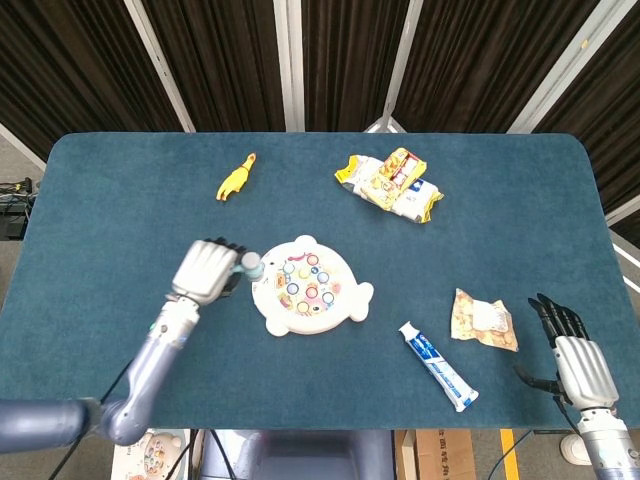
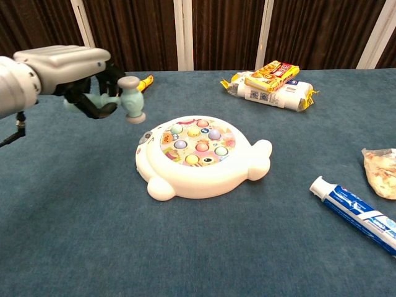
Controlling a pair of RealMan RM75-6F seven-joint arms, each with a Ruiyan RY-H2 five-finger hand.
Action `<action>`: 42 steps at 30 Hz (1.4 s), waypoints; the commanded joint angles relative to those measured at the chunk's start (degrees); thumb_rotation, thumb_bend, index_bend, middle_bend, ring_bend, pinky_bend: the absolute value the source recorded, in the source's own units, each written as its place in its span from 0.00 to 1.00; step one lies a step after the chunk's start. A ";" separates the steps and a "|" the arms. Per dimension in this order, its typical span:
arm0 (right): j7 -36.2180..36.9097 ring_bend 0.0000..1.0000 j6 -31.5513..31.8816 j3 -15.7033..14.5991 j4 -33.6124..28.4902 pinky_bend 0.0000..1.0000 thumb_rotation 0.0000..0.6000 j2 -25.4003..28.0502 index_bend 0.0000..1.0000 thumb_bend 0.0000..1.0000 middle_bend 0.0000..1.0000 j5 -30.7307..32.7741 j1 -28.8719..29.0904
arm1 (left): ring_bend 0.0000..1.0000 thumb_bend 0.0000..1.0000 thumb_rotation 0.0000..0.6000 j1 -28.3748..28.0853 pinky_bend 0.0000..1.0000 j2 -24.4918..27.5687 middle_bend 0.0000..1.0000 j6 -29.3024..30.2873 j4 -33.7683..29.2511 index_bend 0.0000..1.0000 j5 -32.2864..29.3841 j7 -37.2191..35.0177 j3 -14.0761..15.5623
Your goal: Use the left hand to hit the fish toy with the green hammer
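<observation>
The tabletop (image 1: 120, 200) is covered in dark teal cloth, with black curtains and pale slanted posts behind it. Near its middle lies the fish toy (image 1: 311, 297) (image 2: 201, 158): a white, rounded fish shape with stubby fins and a tail, its flat top ringed with small coloured pegs in pink, yellow, purple and green. Just to the toy's left, clear of it and above the cloth, the left hand (image 1: 205, 271) (image 2: 71, 69) grips the handle of the hammer (image 1: 249, 265) (image 2: 129, 99), fingers curled round it; the hammer is pale mint green with a barrel-shaped head that tilts down toward the toy's near edge without touching it. The right hand (image 1: 575, 352) hovers above the tabletop's right front corner, holding nothing, fingers straight and a little apart. Behind the toy, to the right, lie snack packets (image 1: 392, 183) (image 2: 269, 83) in yellow and white. A blue-and-white tube (image 1: 438, 365) (image 2: 356, 213) lies right of the toy, a small clear bag (image 1: 483, 319) beside it. A yellow chicken toy (image 1: 236, 177) lies far left.
</observation>
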 commanded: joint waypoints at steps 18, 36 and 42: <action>-1.32 0.00 0.71 -0.15 -0.06 0.00 1.00 -0.14 0.00 0.23 0.00 -0.27 -0.36 | 0.39 0.76 1.00 11.62 0.52 0.64 0.52 0.59 13.04 0.63 13.44 -14.97 7.85; -1.40 0.00 0.68 -0.15 0.00 0.00 1.00 -0.21 0.00 0.23 0.00 -0.35 -0.34 | 0.39 0.74 1.00 12.99 0.52 -4.87 0.52 -2.38 26.01 0.61 22.06 -20.52 8.65; -1.50 0.00 0.79 -0.14 -0.04 0.00 1.00 -0.25 0.00 0.23 0.00 -0.41 -0.38 | 0.38 0.72 1.00 13.65 0.51 -5.60 0.51 -3.55 27.99 0.60 22.77 -21.51 8.27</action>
